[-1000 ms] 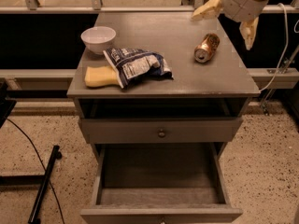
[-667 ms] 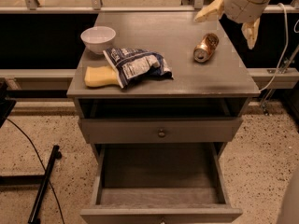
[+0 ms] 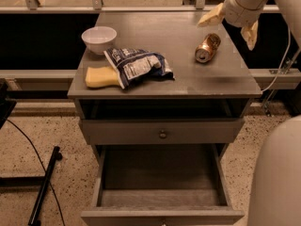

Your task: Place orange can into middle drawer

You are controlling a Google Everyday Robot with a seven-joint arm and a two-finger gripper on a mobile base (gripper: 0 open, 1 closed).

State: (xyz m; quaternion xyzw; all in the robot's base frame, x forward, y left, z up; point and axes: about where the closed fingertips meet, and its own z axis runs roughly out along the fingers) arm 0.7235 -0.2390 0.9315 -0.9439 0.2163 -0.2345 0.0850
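The orange can [image 3: 208, 47] lies on its side on the right part of the grey cabinet top [image 3: 188, 76], silver end toward the front. My gripper [image 3: 230, 25] hangs just above and behind the can, toward the right, without touching it. Its pale fingers [image 3: 210, 15] are spread wide and it is empty. The middle drawer [image 3: 162, 175] is pulled out wide below, its plank floor bare. Above it sits the closed upper drawer front with a brass knob [image 3: 162, 134].
A white bowl [image 3: 99, 37], a blue-and-white chip bag [image 3: 138, 66] and a yellow sponge [image 3: 100, 76] lie on the left of the cabinet top. A pale part of my arm [image 3: 277, 178] fills the lower right corner. A rail runs behind the cabinet.
My gripper has dropped slightly toward the can. A pale part of my arm has come into view at the lower right. The can and the drawer have not moved.
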